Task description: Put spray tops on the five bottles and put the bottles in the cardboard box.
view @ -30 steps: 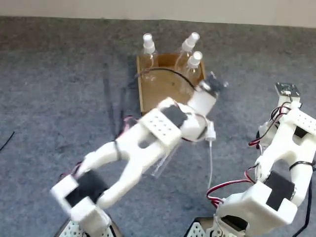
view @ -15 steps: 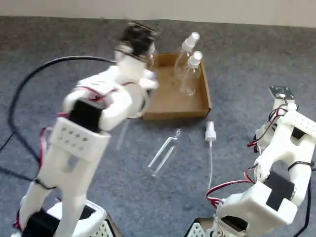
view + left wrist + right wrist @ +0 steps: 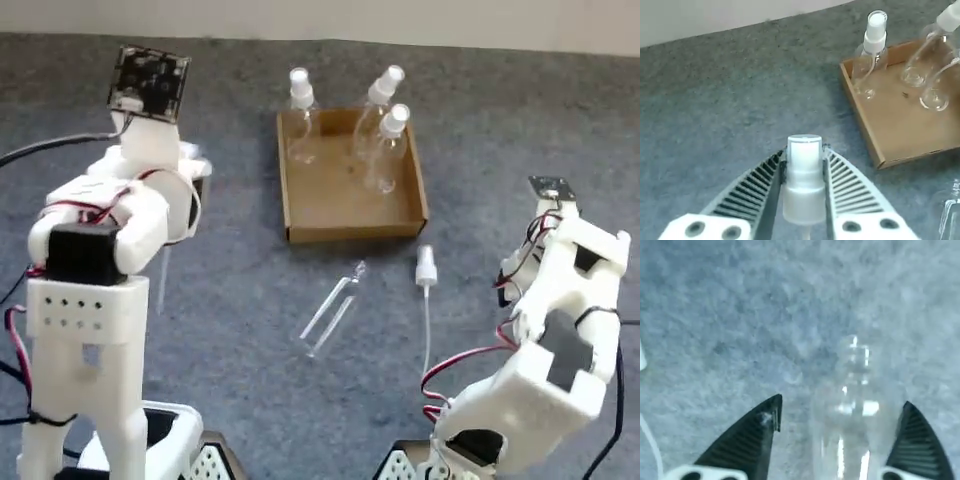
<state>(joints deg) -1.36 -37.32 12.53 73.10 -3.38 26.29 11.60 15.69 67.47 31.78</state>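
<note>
Gripping a spray top [image 3: 803,185], the left hand [image 3: 803,152] hangs near the left edge of the desk [image 3: 230,270]; the right hand [image 3: 840,407] gapes wide around a bottle [image 3: 852,390]; three capped bottles [image 3: 385,145] sit in the box [image 3: 350,232].

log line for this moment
left gripper: shut on spray top | right gripper: open around bottle | box: three capped bottles | carpet: loose bottle, loose top

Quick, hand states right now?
Left hand: closed on a spray top.
Right hand: open around a clear bottle, not gripping it.
</note>
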